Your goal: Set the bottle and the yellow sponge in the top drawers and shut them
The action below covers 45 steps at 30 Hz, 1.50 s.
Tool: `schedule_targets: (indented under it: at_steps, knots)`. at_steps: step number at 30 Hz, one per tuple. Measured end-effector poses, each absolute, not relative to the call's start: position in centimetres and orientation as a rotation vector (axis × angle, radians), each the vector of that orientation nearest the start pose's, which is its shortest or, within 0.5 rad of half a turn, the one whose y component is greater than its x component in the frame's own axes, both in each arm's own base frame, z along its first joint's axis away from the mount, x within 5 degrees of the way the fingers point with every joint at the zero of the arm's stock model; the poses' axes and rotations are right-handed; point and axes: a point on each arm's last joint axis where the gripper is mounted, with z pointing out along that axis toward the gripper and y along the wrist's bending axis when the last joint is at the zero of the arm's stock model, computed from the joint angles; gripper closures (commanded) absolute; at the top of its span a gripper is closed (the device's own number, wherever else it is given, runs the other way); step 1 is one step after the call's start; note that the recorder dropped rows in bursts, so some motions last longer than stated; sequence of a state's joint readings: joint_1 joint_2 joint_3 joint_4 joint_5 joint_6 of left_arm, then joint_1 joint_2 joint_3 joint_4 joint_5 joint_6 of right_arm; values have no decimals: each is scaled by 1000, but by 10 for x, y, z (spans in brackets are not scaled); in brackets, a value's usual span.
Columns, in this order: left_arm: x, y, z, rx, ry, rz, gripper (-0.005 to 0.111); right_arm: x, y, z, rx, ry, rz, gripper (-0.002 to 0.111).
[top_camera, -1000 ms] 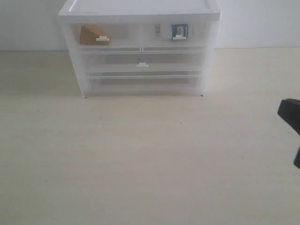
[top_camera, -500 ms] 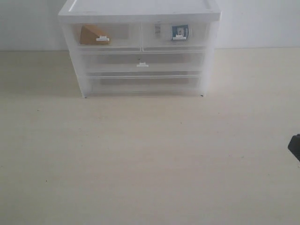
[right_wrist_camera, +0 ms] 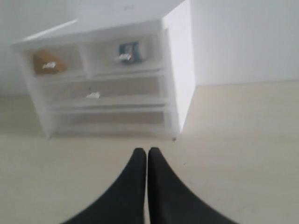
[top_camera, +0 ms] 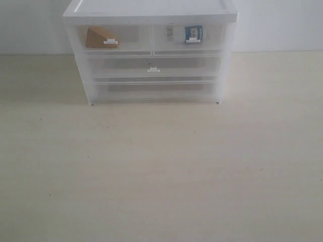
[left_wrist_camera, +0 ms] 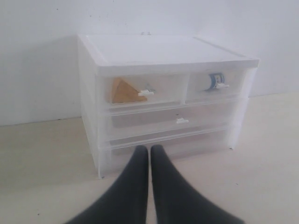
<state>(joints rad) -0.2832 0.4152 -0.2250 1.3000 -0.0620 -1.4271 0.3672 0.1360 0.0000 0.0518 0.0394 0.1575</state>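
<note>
The pale beige counter [top_camera: 161,176] carries a white-framed plastic chest [top_camera: 151,12] against the wall. Its two small translucent top drawers [top_camera: 132,36] sit pushed in flush. The black left gripper [left_wrist_camera: 149,150] and black right gripper [right_wrist_camera: 147,153] hang well in front of the chest, each with jaws pressed together on nothing. The yellow wedge-shaped foam sponge [top_camera: 98,38] lies in the exterior view's left top drawer. The small white plastic bottle with teal-blue label [top_camera: 193,33] is in the right one.
</note>
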Motion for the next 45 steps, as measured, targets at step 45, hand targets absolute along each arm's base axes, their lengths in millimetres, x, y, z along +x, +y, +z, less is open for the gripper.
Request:
schedule_targets:
  at_steps: [45]
  knots:
    - [65, -4, 255, -34, 1482, -116, 103, 56, 10, 200, -17, 1637, 258, 107]
